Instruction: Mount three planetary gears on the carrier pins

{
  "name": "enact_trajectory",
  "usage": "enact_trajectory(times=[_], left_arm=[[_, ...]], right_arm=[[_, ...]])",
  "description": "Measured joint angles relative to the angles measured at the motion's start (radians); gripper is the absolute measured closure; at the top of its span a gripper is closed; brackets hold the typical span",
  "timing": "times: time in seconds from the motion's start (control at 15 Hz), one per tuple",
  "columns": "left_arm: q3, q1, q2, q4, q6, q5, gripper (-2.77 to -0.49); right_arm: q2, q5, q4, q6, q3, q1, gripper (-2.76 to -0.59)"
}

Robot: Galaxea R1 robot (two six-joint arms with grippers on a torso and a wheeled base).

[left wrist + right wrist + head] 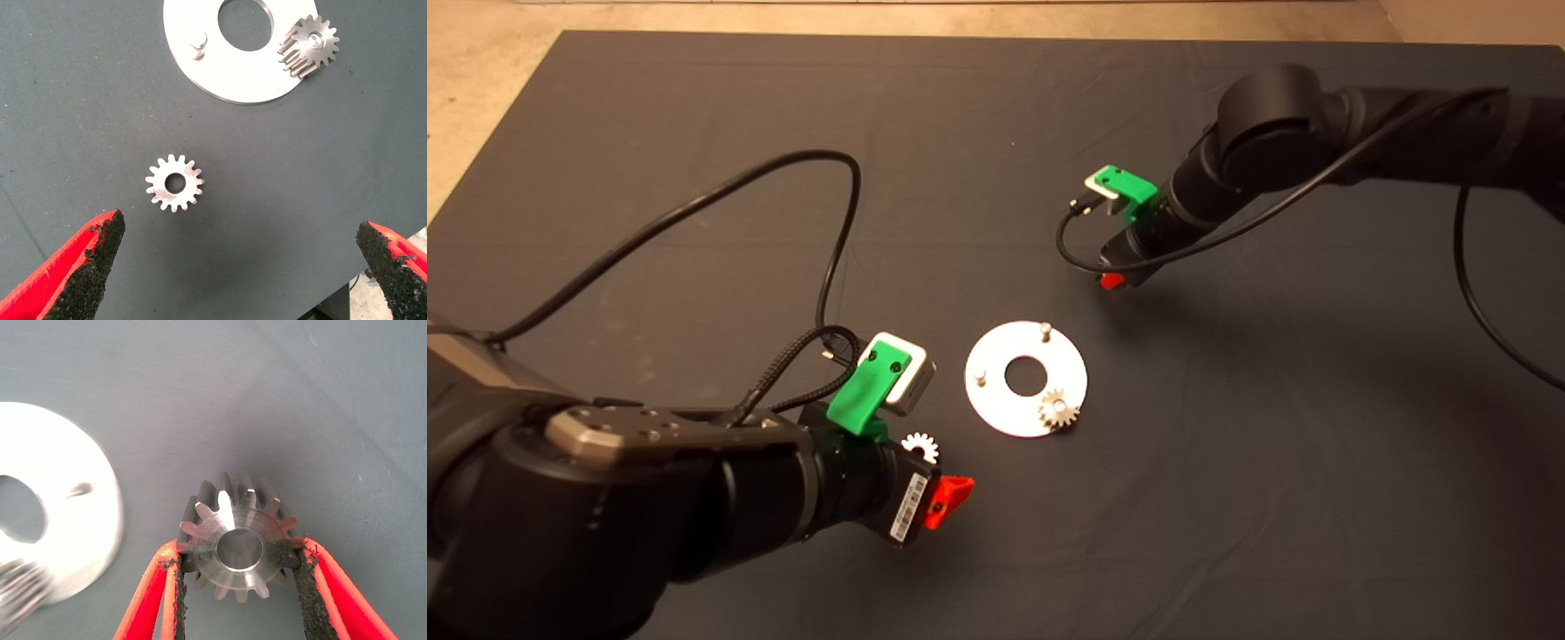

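The silver carrier disc [996, 404] lies mid-mat with a large centre hole. One gear [1059, 411] sits on its near-right pin. Two pins stand bare: one far [1044, 330], one left [979, 376]. A second gear [920, 445] lies flat on the mat left of the disc, also in the left wrist view [174, 183]. My left gripper [240, 267] hovers over it, open and empty. My right gripper [237, 587], beyond the disc's far right, is shut on a third gear [237, 537]. In the head view only its red fingertip [1112, 281] shows.
Black cables loop over the mat from both wrists, one [845, 231] left of the disc, one [1072, 253] beside the right gripper. The mat's far edge [960, 36] meets a light floor.
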Motion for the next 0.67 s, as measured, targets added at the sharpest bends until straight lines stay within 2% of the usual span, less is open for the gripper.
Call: enact_trajectory(times=[0.07, 0.13, 0.33, 0.47, 0.53, 0.67], left_arm=[[0.000, -0.001, 0.001, 0.000, 0.000, 0.000, -2.51], [0.000, -0.001, 0.001, 0.000, 0.000, 0.000, -2.51], [0.000, -0.013, 0.001, 0.000, 0.000, 0.000, -2.51], [0.000, -0.020, 0.001, -0.001, 0.000, 0.000, -2.51], [0.000, -0.020, 0.000, 0.000, 0.000, 0.000, -2.51], [0.000, -0.020, 0.000, -0.001, 0.000, 0.000, -2.51]], right_arm=[[0.000, -0.003, 0.014, 0.000, 0.019, 0.012, -0.89], [-0.003, -0.015, 0.025, 0.000, 0.040, 0.018, -0.89], [-0.011, -0.086, 0.034, -0.001, 0.128, 0.030, -0.89], [-0.011, -0.125, 0.039, -0.003, 0.200, 0.041, -0.89], [-0.011, -0.137, 0.046, -0.004, 0.220, 0.040, -0.89], [-0.011, -0.143, 0.050, -0.006, 0.219, 0.041, -0.89]])
